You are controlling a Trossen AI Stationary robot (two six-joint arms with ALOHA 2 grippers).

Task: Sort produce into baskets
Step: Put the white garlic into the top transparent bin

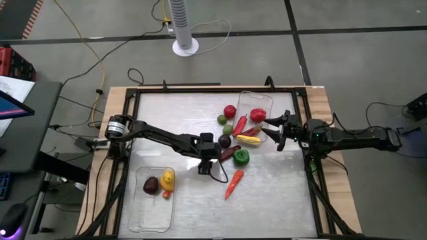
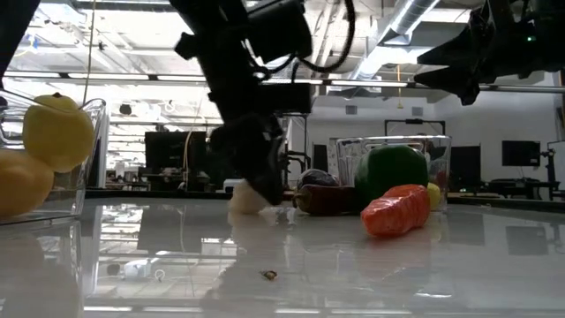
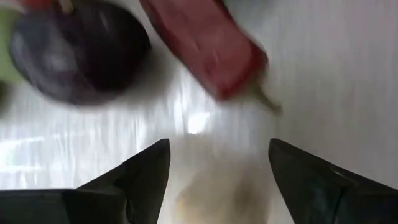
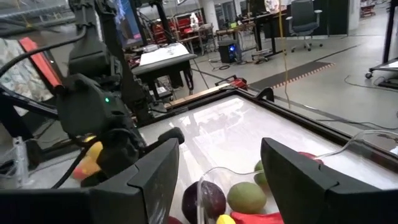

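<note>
Near the middle of the desk [image 1: 173,120], the left gripper [image 3: 217,180] is lowered to the surface, its jaws parted around a small pale piece [image 3: 214,193]; whether they press on it I cannot tell. Just beyond it lie a dark purple piece [image 3: 78,53] and a dark red pepper [image 3: 208,46]. A green pepper [image 1: 241,157] and an orange carrot [image 1: 234,183] lie close by. The near basket [image 1: 152,200] holds a dark piece [image 1: 151,185] and a yellow piece [image 1: 167,180]. The far basket [image 1: 257,100] holds a red pepper [image 1: 257,115], with a heap of mixed produce [image 1: 235,127] beside it. The right gripper [image 1: 275,133] hovers over that basket's edge, jaws spread wide and empty.
</note>
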